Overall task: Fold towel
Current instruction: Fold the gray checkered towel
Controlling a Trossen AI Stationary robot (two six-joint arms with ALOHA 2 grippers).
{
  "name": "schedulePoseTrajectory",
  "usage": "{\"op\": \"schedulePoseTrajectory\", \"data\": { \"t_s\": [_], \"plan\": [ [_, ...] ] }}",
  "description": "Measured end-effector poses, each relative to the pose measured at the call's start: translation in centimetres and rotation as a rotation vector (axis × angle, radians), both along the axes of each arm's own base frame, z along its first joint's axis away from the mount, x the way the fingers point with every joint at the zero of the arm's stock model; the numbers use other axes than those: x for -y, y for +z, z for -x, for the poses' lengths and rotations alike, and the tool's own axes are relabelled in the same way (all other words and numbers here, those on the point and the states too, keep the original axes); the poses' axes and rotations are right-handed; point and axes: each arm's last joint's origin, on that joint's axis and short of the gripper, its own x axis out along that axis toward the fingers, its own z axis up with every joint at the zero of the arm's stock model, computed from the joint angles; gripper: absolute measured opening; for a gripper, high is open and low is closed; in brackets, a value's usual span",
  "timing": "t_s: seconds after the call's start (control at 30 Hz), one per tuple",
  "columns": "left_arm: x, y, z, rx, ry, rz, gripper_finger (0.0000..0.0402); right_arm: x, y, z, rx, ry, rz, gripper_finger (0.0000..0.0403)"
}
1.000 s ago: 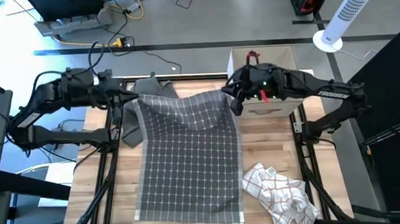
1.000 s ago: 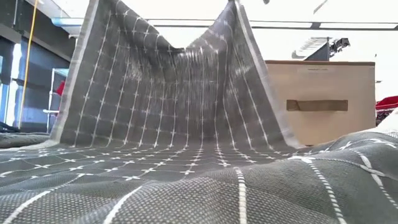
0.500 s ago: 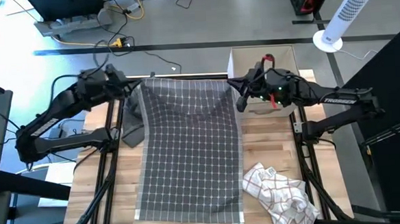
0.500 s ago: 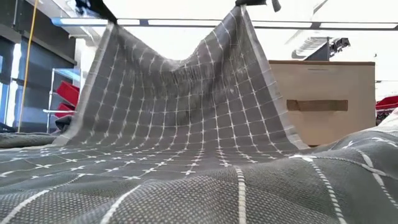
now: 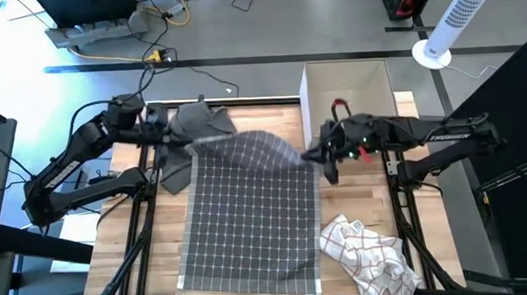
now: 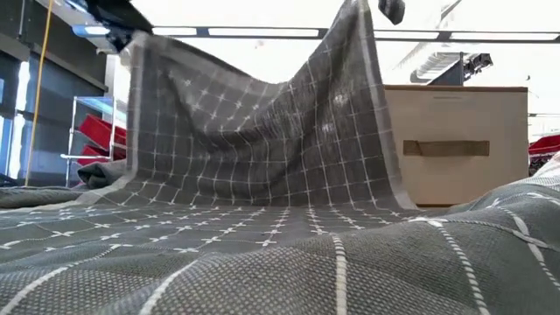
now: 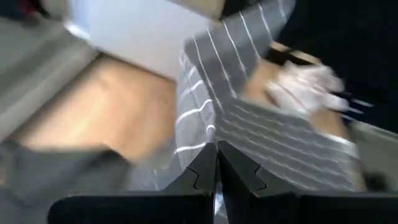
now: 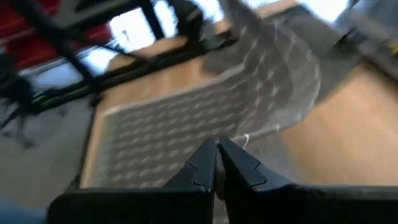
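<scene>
Towel [image 5: 249,211] far corners pinched, both fingers [image 7: 205,171]

Grey grid towel [image 5: 249,216] flat on table centre, far edge lifted at both corners, sagging btwn.

Grey towel [image 5: 249,216] covering the bench's [image 5: 351,183] middle, its far edge lifted across the centre, dark cloth [image 5: 186,138] heaped at the far left, box [image 5: 346,80] at the far right corner, checked cloth [image 5: 369,255] blocking the near right corner, bare wood along both side edges
</scene>
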Motion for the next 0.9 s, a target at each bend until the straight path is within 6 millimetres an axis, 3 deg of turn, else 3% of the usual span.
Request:
{"op": "schedulePoseTrajectory", "data": {
  "t_s": [0.23, 0.4, 0.6, 0.77, 0.9],
  "plan": [
    [2.9, -1.5, 3.1, -0.161, -0.010, 0.237, 0.0001, -3.5, -2.0, 0.1, -0.179, 0.038, -0.099, 0.0000],
    [3.7, -2.8, 3.7, -0.140, -0.017, 0.351, 0.0000, -6.2, -5.0, -1.9, -0.324, 0.143, -0.148, 0.0000],
    [4.2, -5.2, 3.7, -0.169, -0.078, 0.543, 0.0000, -8.7, -6.6, -3.0, -0.379, 0.246, -0.220, 0.0000],
    [4.3, -5.5, 3.3, -0.148, -0.161, 0.529, 0.0000, -9.9, -7.5, -3.2, -0.420, 0.291, -0.234, 0.0000],
    [3.7, -4.5, 2.0, -0.037, -0.153, 0.325, 0.0000, -10.0, -7.6, -3.4, -0.417, 0.287, -0.238, 0.0000]
  ]
}}
